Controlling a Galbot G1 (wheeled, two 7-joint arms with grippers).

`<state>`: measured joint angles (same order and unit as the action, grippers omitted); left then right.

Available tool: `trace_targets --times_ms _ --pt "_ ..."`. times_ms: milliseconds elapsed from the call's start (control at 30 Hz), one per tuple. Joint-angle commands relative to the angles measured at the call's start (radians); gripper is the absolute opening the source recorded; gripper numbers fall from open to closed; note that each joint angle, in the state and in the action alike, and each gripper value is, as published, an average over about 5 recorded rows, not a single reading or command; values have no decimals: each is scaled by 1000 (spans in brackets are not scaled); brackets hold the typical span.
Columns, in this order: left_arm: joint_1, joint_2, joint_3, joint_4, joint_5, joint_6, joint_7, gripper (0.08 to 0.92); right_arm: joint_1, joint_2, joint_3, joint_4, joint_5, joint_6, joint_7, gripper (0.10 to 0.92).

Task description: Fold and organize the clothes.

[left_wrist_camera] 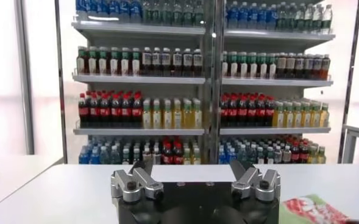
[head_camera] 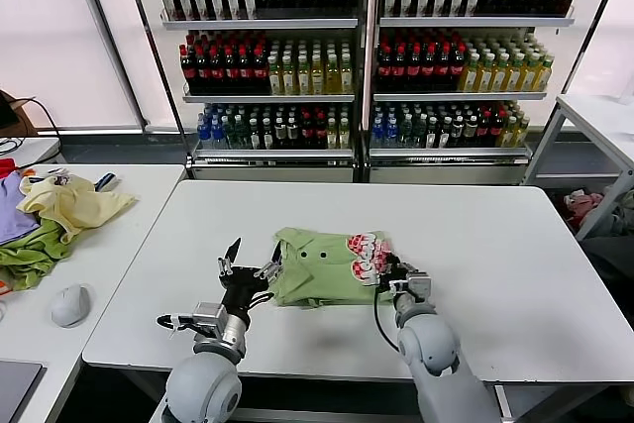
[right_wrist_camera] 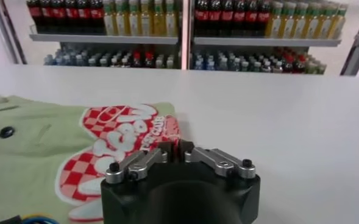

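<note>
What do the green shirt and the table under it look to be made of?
Shirt: soft woven or knit cloth, probably cotton; matte, it creases and folds limply, with a glossier red-and-white print and small dark buttons. Table: a hard, smooth white top, likely laminate or coated board; it shows a faint sheen and no grain.

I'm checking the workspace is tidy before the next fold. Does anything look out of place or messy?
Yes: on the side table at the robot's left, a crumpled heap of clothes lies unfolded, unlike the green shirt, which lies folded on the main table.
</note>
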<state>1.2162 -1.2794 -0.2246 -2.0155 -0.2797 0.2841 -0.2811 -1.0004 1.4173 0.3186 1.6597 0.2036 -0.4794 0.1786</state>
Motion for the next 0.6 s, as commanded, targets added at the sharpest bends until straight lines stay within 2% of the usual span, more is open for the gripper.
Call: trace_targets --times_ms 33,200,400,500,600 --pt "22 3 -9 -9 11 -6 1 823 123 -144 85 -97 10 29 -39 138" --pt "28 -3 1 -12 20 -7 2 823 144 -188 125 -143 6 69 -78 112" --pt "32 -9 10 -21 33 -9 5 823 67 -202 153 -80 -24 130 -131 115" --pt "42 -15 16 -30 47 -12 6 823 -13 -191 186 -20 -45 213 -123 157" --pt "56 -23 22 -42 62 -15 7 823 -112 -173 225 87 -45 288 -109 237"
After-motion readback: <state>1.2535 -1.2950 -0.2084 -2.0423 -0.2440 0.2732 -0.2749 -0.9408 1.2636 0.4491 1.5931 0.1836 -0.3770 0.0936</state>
